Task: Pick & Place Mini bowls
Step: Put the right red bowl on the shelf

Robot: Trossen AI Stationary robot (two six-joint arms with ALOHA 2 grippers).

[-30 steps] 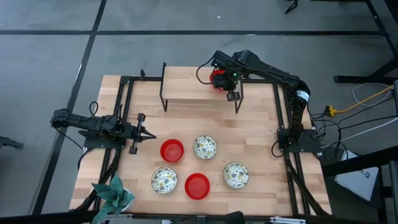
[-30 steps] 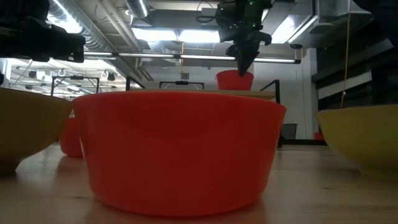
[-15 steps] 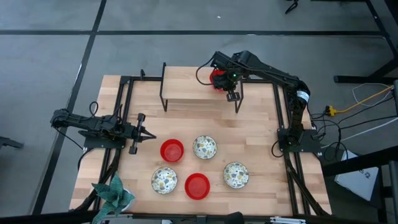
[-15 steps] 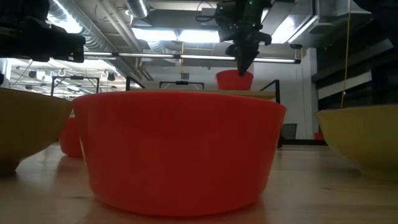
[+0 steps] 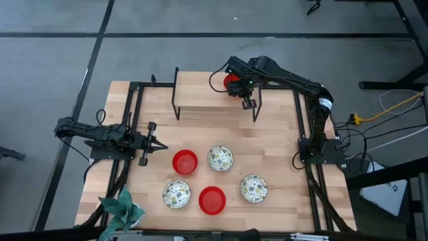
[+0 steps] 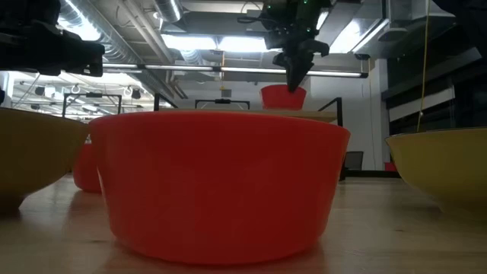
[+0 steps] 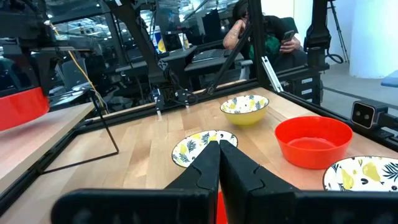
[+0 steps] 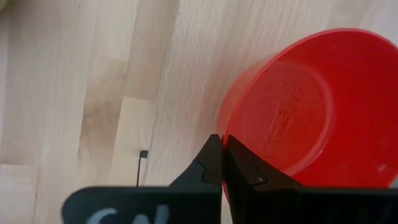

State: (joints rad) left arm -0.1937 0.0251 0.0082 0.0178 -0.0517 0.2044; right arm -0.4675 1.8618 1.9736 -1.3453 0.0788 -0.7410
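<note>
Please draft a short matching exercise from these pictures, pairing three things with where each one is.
Things:
1. right tool
2. left tool
3. teal leafy object

Places:
A. at the table's near left corner
B. shut on a red bowl over the raised wooden shelf
C. raised over the table's left side, higher than the bowls

Pairs: 1-B, 2-C, 3-A

We see a light wooden desk [image 5: 274, 144] with a black metal frame along its edges. At its far side stands a low wooden shelf on thin black wire legs [image 5: 200, 94]. A teal-green leafy-looking object [image 5: 122, 207] lies at the near left corner. Beyond the desk, a seated person in a green top [image 7: 268, 34] holds a phone.
</note>
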